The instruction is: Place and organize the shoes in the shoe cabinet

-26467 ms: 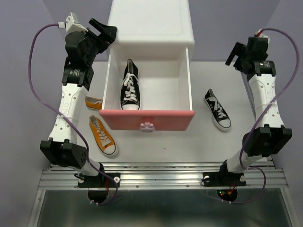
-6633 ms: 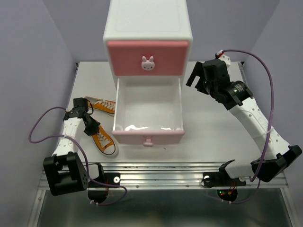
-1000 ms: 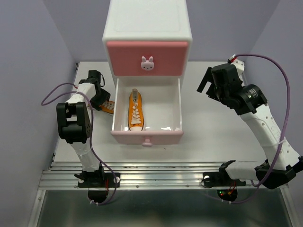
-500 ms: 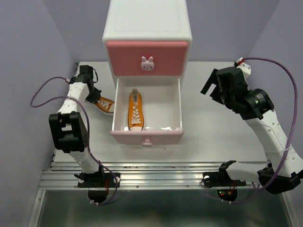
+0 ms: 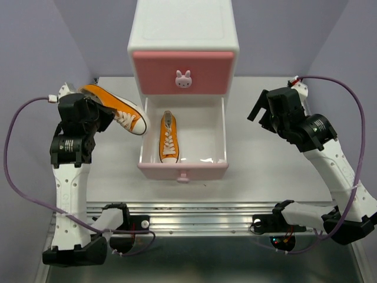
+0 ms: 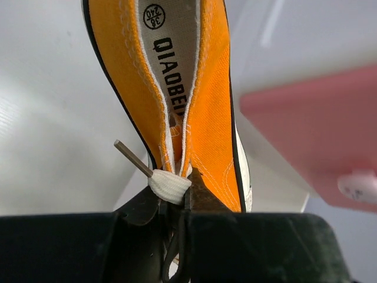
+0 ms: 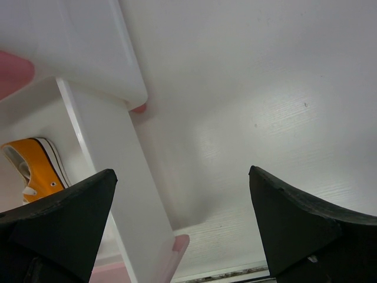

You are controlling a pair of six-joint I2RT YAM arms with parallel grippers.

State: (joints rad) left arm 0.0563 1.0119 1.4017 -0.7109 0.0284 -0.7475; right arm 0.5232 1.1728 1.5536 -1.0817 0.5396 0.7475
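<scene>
The left arm has risen from the table, where a second ago it reached down at the left of the shoe cabinet, and the orange sneaker it met there now hangs in the air in the left gripper, tilted, with its toe end toward the cabinet; the right arm has hardly shifted. The overhead view gives the layout: the upper drawer is closed behind its bunny knob, the lower drawer is pulled out, and a second orange sneaker lies lengthwise along its left side, toe toward the front. How the lifted shoe is gripped cannot be read from there. The left wrist view shows it: the jaws stand narrow, pinched on the sneaker at the front end of the opening, a loop of white lace bunched at the fingers and the printed insole facing the camera. The right gripper hovers to the right of the cabinet, and its own camera shows its fingers spread wide with nothing between them, above the table by the drawer's right wall, a sliver of the stowed sneaker visible inside
</scene>
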